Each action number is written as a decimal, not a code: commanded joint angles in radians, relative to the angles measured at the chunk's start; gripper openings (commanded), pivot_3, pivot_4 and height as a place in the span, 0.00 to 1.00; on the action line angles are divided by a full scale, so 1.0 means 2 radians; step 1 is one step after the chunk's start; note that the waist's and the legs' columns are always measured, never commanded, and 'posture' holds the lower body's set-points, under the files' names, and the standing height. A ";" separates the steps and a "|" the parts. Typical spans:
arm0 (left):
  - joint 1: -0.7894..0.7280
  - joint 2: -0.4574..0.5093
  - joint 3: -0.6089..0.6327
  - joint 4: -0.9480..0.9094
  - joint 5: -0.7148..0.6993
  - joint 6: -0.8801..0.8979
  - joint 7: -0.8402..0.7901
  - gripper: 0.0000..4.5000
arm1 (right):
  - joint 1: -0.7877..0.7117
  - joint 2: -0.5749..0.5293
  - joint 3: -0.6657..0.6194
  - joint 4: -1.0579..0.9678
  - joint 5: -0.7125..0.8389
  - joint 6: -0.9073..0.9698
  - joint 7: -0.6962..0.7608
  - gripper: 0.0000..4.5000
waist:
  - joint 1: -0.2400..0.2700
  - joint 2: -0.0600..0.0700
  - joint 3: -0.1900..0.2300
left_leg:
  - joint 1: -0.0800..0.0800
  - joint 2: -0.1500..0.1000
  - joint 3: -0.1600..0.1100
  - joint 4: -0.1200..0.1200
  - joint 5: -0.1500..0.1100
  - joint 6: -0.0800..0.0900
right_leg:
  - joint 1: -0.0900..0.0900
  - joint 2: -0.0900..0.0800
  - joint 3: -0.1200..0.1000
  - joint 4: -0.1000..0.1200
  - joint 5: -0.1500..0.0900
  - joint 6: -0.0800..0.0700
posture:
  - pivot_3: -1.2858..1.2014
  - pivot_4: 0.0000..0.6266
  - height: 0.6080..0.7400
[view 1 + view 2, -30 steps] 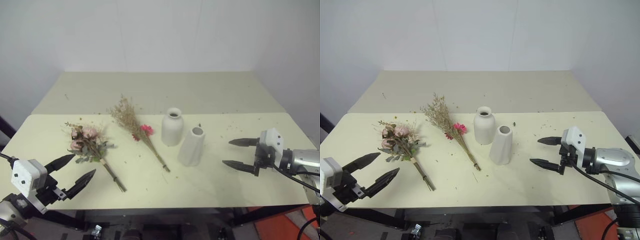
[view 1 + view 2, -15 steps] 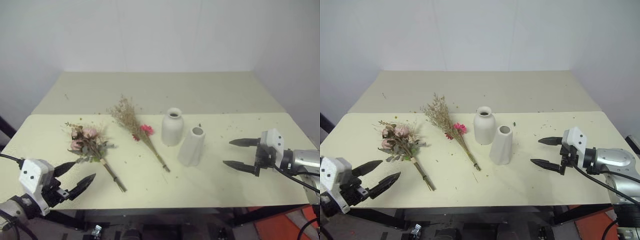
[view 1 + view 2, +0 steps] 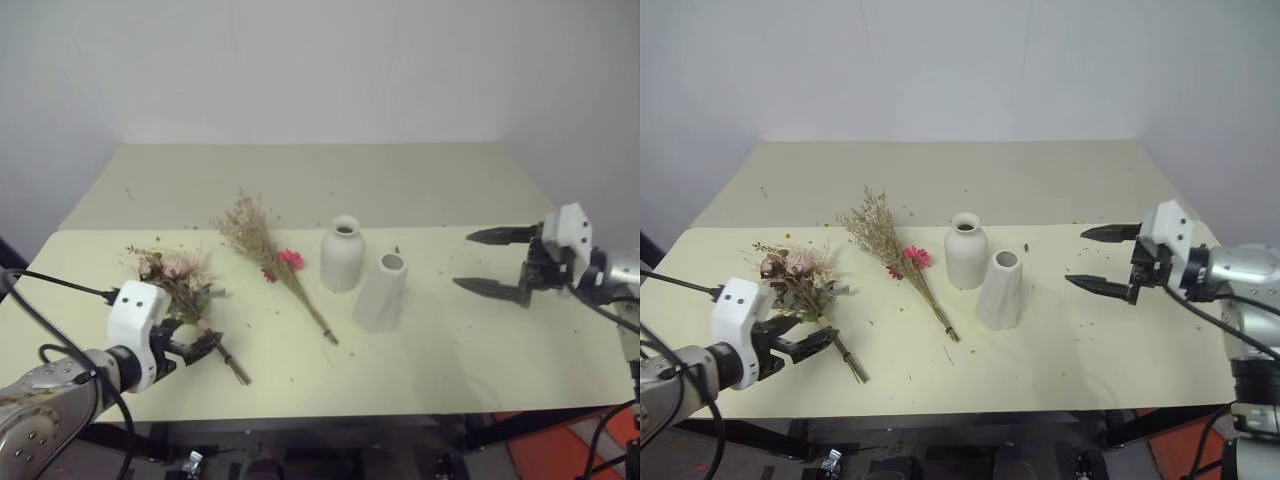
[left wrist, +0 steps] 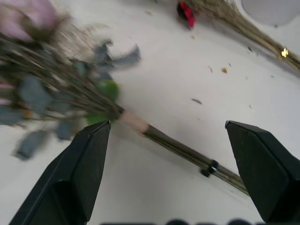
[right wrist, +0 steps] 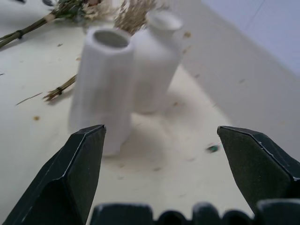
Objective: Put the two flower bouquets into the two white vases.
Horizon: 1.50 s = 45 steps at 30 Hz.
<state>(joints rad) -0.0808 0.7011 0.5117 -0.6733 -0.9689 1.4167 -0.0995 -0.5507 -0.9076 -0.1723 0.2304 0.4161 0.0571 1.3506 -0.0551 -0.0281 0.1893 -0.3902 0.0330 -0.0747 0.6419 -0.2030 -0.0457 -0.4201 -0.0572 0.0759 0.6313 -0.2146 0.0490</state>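
**Both bouquets on the counter, both vases empty**

Since neither bunch has left the counter (image 3: 480, 370), the whole task is open: two placements to make, none made. On that pale yellow top the things lie in a loose row. Toward the robot's left is the rose bouquet (image 3: 172, 283), pale pink heads and grey-green leaves fanned out, its brown stems trailing toward the near edge. Beside it, nearer the middle, lies the grass bouquet (image 3: 265, 245) with its bright pink daisy, stems pointing at the near edge too. Next stand the bottle-shaped vase (image 3: 343, 254) and, just beside it and closer to the robot, the tapered vase (image 3: 383, 292); both are upright with bare mouths.

At the roses, the left tool (image 4: 166, 164) has its two black fingers spread wide either side of the bound stems, gripping nothing; I judge the first pick is about to begin. Well to the right of the vases, the right tool (image 3: 492, 262) hangs above the counter, fingers likewise parted and empty.
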 commanded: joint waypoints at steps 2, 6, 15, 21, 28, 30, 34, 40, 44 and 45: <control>-0.067 -0.030 -0.013 0.041 0.020 0.093 0.071 0.95 | -0.036 -0.001 -0.002 0.011 0.010 -0.024 0.032 1.00 | 0.001 0.000 0.000 | 0.000 0.000 0.000 0.000 0.000 0.000 | 0.000 0.000 0.000 0.000 0.000 0.000 | 0.52 0.24 1.00; -0.089 -0.037 -0.039 0.090 0.004 0.099 0.120 0.95 | -0.046 0.006 0.002 0.017 0.009 -0.029 0.044 1.00 | -0.001 0.000 0.000 | 0.000 0.000 0.000 0.000 0.000 0.000 | 0.000 0.000 0.000 0.000 0.000 0.000 | 0.52 0.24 1.00; -0.134 -0.075 -0.066 0.173 0.001 0.099 0.211 0.76 | -0.051 0.018 0.005 0.017 0.009 -0.029 0.051 1.00 | 0.004 0.001 0.000 | 0.001 -0.001 0.000 0.000 0.000 0.000 | 0.001 0.000 0.000 0.001 0.000 0.000 | 0.52 0.24 1.00; -0.164 -0.067 -0.061 0.210 0.017 0.099 0.230 0.35 | -0.036 0.021 0.001 0.005 0.012 -0.023 0.049 1.00 | 0.007 0.001 -0.001 | 0.001 -0.001 -0.001 0.000 0.000 -0.001 | 0.001 0.000 0.000 0.001 0.000 0.000 | 0.52 0.24 1.00; -0.185 -0.050 -0.048 0.224 0.056 0.099 0.226 0.03 | -0.021 0.024 -0.002 -0.006 0.015 -0.019 0.040 1.00 | 0.005 0.001 -0.001 | 0.001 -0.001 -0.001 0.000 0.000 -0.001 | 0.001 0.000 0.000 0.001 0.000 0.000 | 0.52 0.24 1.00; -0.189 -0.043 -0.042 0.215 0.076 0.099 0.221 0.03 | -0.018 0.025 -0.004 -0.007 0.016 -0.016 0.034 1.00 | 0.004 0.001 -0.001 | 0.001 -0.001 -0.001 0.000 0.000 -0.001 | 0.001 0.000 0.000 0.001 0.000 0.000 | 0.52 0.24 1.00; -0.190 -0.009 -0.029 0.182 0.110 0.074 0.190 0.03 | -0.009 0.023 -0.012 -0.001 0.021 -0.008 0.026 1.00 | 0.002 0.000 0.000 | 0.000 -0.001 -0.001 0.000 0.000 -0.001 | 0.000 0.000 0.000 0.001 0.000 0.000 | 0.52 0.24 1.00; -0.167 0.030 -0.030 0.116 0.168 -0.146 0.070 0.03 | -0.009 0.028 -0.027 0.017 0.047 0.035 0.010 1.00 | 0.006 0.000 0.000 | -0.001 -0.001 0.000 0.000 0.000 -0.001 | -0.001 0.000 0.000 0.000 0.000 0.000 | 0.52 0.24 1.00; -0.205 0.019 -0.055 0.138 0.194 -0.239 0.027 0.03 | -0.019 0.025 -0.035 0.033 0.063 0.077 -0.003 1.00 | 0.009 0.000 0.000 | -0.001 -0.001 0.000 0.000 0.000 -0.001 | 0.000 -0.001 0.000 0.000 0.000 0.000 | 0.52 0.24 1.00; -0.215 0.015 -0.061 0.146 0.198 -0.254 0.018 0.03 | -0.021 0.024 -0.036 0.034 0.067 0.088 -0.005 1.00 | 0.009 0.000 0.000 | -0.001 -0.001 0.000 0.000 0.000 -0.001 | 0.000 -0.001 0.000 0.000 0.000 0.000 | 0.52 0.24 1.00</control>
<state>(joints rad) -0.4749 0.7320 0.4007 -0.3795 -0.5965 0.9915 -0.0301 -0.5652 -0.8472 -0.2005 0.3034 0.5147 0.2004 1.3512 -0.0361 -0.0281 0.1892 -0.3924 0.0312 -0.0756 0.6421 -0.2021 -0.0479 -0.4203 -0.0584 0.0756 0.6303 -0.2137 0.0489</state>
